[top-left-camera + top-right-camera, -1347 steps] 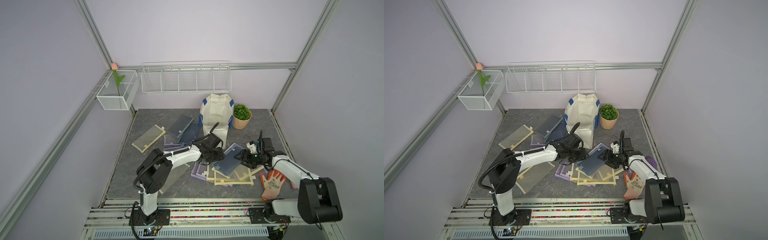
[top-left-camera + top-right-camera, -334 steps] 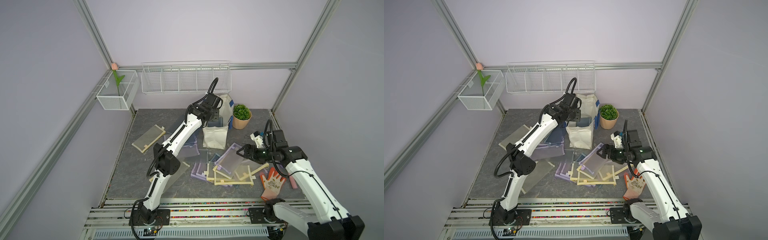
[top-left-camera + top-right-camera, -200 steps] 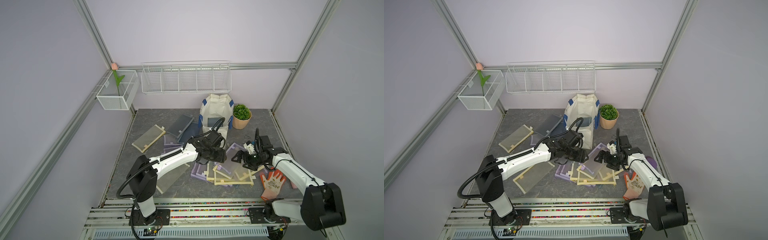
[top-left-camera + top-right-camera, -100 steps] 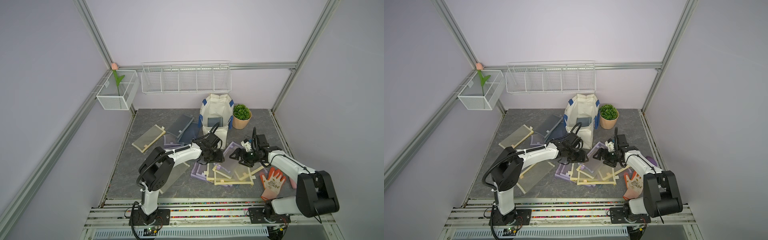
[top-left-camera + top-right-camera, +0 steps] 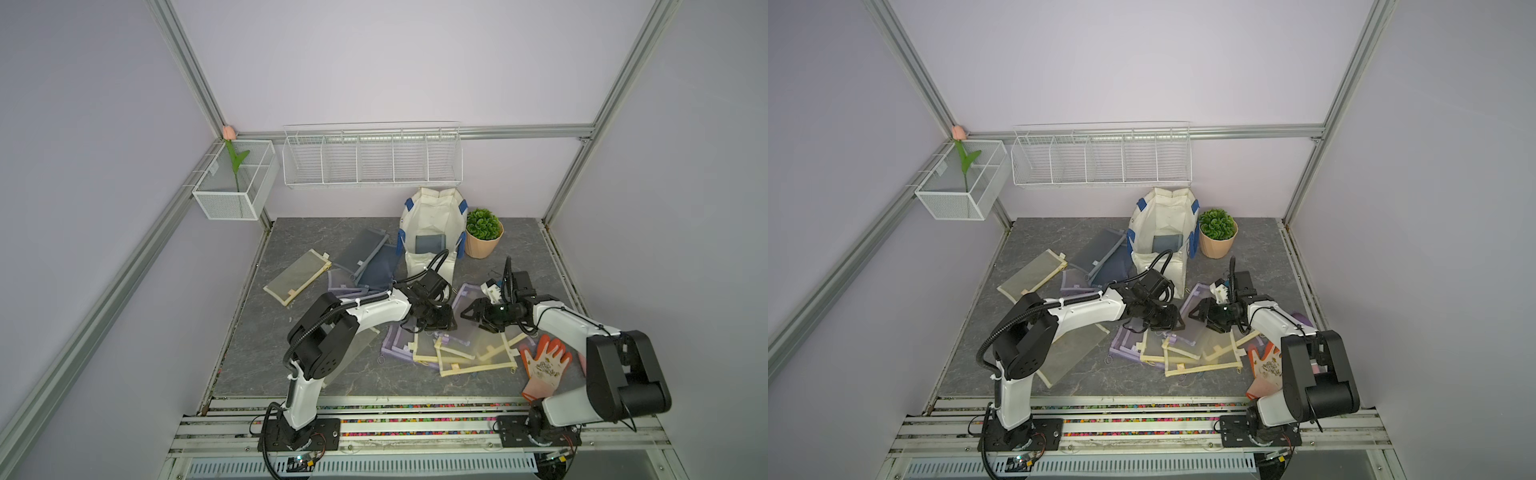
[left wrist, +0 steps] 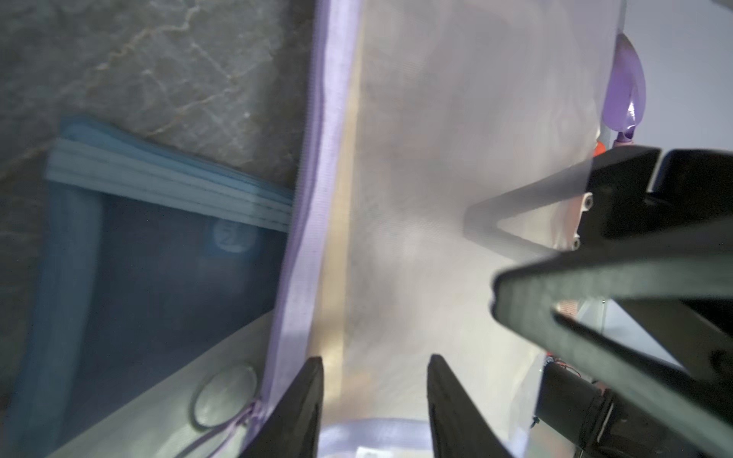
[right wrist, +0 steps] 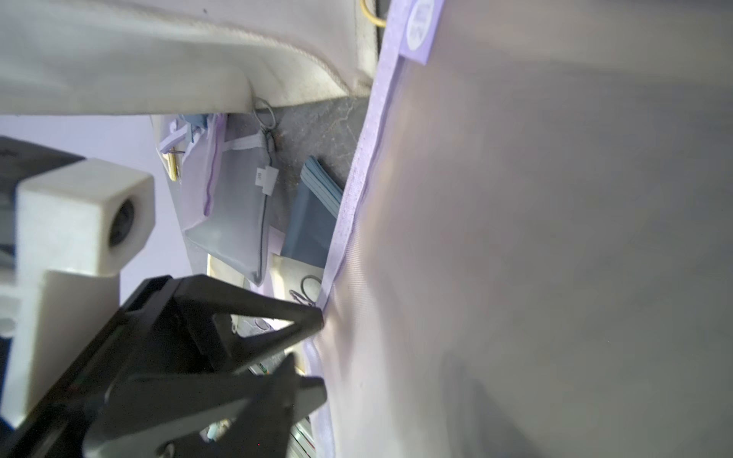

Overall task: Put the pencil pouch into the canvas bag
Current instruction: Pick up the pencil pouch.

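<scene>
- From where I stand, both arms reach low over the middle of the grey marbled tabletop [image 5: 365,374]. They meet at one translucent mesh pencil pouch with lavender trim [image 5: 464,293].
- That pencil pouch is just in front of the boxy off-white canvas bag with blue strap handles [image 5: 434,208], outside it. It lies partly over a heap of cream-edged mesh pouches [image 5: 469,353].
- The left gripper [image 5: 442,324] is at one corner of the pouch. In the left wrist view its black fingers [image 6: 303,408] stand apart with the lavender hem lying in the gap, so it is released, not clenched.
- The right gripper [image 5: 471,313] comes in from the opposite side. One finger shows dimly behind the mesh and the other in front of it. Whether they press on it I cannot tell.
- The canvas bag stands upright at the back with its mouth open and a flat blue-grey pouch [image 5: 430,243] inside. A green plant in a peach pot [image 5: 482,245] is just beside it.
- Dark blue pouches [image 5: 376,266] lie on the bag's other side.
- An orange-and-white work glove [image 5: 544,365] lies just beside the right arm.
</scene>
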You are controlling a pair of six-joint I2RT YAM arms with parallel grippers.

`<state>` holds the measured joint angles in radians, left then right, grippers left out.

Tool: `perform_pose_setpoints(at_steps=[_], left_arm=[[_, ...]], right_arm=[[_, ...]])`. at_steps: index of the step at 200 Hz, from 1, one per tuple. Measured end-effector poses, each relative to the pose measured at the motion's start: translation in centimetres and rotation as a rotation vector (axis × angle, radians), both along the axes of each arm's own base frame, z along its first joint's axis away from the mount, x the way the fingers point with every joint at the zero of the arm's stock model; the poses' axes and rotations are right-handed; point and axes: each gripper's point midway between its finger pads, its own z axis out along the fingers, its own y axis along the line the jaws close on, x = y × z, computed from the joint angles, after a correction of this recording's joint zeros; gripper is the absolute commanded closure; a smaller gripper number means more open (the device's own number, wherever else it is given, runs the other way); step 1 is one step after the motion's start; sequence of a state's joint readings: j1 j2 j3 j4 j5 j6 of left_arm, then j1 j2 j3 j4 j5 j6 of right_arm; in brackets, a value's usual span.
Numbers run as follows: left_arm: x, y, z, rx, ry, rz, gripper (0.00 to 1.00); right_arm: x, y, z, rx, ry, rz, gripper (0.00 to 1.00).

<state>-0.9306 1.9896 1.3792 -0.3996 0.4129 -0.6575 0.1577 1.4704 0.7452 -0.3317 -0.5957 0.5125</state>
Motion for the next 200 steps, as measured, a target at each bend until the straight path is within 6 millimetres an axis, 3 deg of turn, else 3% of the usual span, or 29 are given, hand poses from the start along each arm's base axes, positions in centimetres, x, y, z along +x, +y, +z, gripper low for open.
perform_pose_setpoints(at_steps=[36, 52, 71, 104, 133, 157, 200], left_arm=[[0.1, 0.0, 0.8, -0.013, -0.001, -0.001, 0.54], [0.3, 0.2, 1.9, -0.028, -0.003, 0.002, 0.48], [0.6, 0.8, 4.7, -0.071, -0.021, 0.009, 0.39], [1.6, 2.7, 13.0, -0.221, -0.098, 0.032, 0.23], [2.9, 4.9, 18.5, -0.342, -0.14, 0.064, 0.13], [3.8, 5.8, 21.1, -0.415, -0.143, 0.077, 0.07], [3.3, 4.6, 25.5, -0.562, -0.161, 0.005, 0.04]], right_arm=[[0.0, 0.1, 0.0, 0.001, -0.006, 0.01, 0.91], [-0.2, 0.0, 0.0, -0.002, -0.006, 0.018, 0.93], [-0.7, 0.0, 1.3, 0.002, -0.034, 0.027, 0.93], [-2.0, 0.3, 8.0, 0.052, -0.25, 0.066, 0.93], [-4.2, 0.6, 14.3, 0.118, -0.453, 0.097, 0.93], [-6.0, 1.0, 18.5, 0.188, -0.585, 0.118, 0.93], [-7.1, 2.5, 24.7, 0.335, -0.723, 0.176, 0.93]])
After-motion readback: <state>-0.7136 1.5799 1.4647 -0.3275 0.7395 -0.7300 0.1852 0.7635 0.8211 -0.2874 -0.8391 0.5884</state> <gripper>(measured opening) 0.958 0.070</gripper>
